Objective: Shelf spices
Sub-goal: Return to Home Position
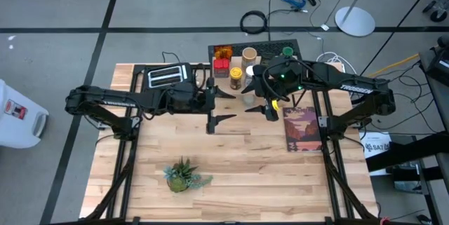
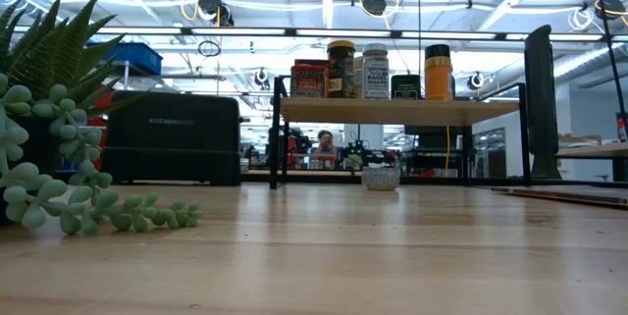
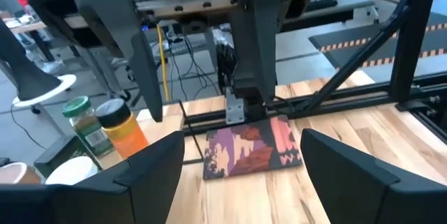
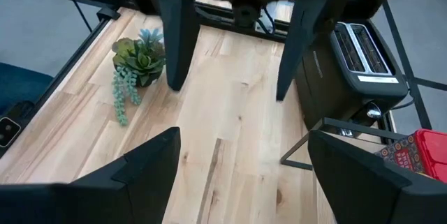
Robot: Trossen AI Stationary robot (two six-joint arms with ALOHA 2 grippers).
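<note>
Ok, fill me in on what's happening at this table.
A robot is shelving spice containers. Several stand on the shelf, and one small jar sits on the tabletop near it. The left gripper and right gripper face each other just in front of the shelf, both open and holding nothing.
</note>
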